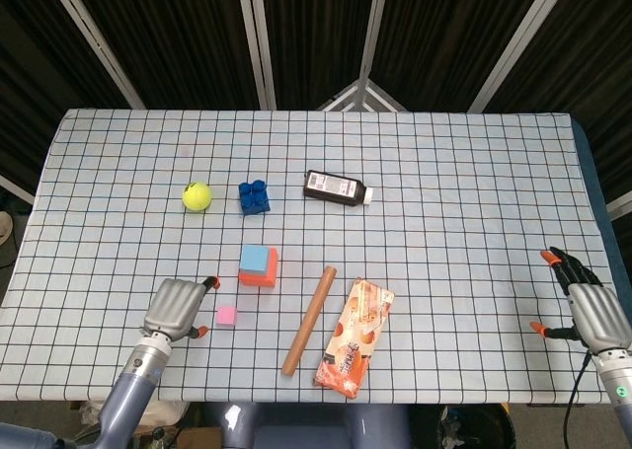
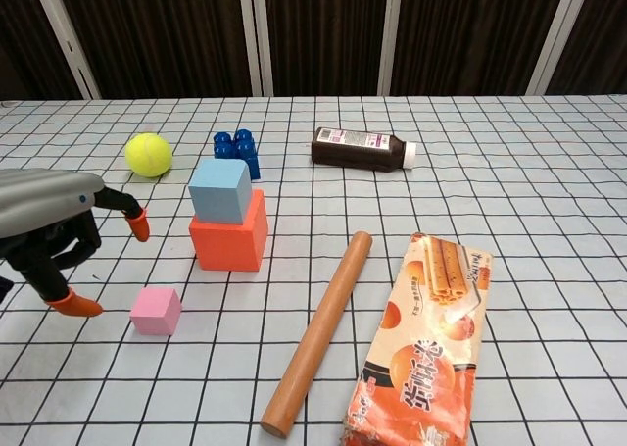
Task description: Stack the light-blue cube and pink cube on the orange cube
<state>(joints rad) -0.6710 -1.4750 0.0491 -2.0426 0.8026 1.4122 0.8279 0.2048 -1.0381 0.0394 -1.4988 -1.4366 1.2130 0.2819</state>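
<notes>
The light-blue cube (image 1: 256, 259) (image 2: 219, 191) sits on top of the orange cube (image 1: 261, 274) (image 2: 229, 240) near the table's middle. The small pink cube (image 1: 226, 316) (image 2: 156, 311) lies on the cloth in front and to the left of that stack. My left hand (image 1: 176, 309) (image 2: 54, 238) hovers just left of the pink cube, fingers apart, holding nothing and not touching it. My right hand (image 1: 589, 303) rests far off at the table's right edge, fingers spread and empty; only the head view shows it.
A wooden rolling pin (image 1: 309, 320) (image 2: 320, 331) and a snack packet (image 1: 355, 336) (image 2: 426, 336) lie right of the stack. Behind it are a yellow tennis ball (image 1: 197, 195) (image 2: 148, 155), a dark-blue toy brick (image 1: 254, 196) (image 2: 237, 150) and a dark bottle (image 1: 338, 188) (image 2: 361, 150) on its side.
</notes>
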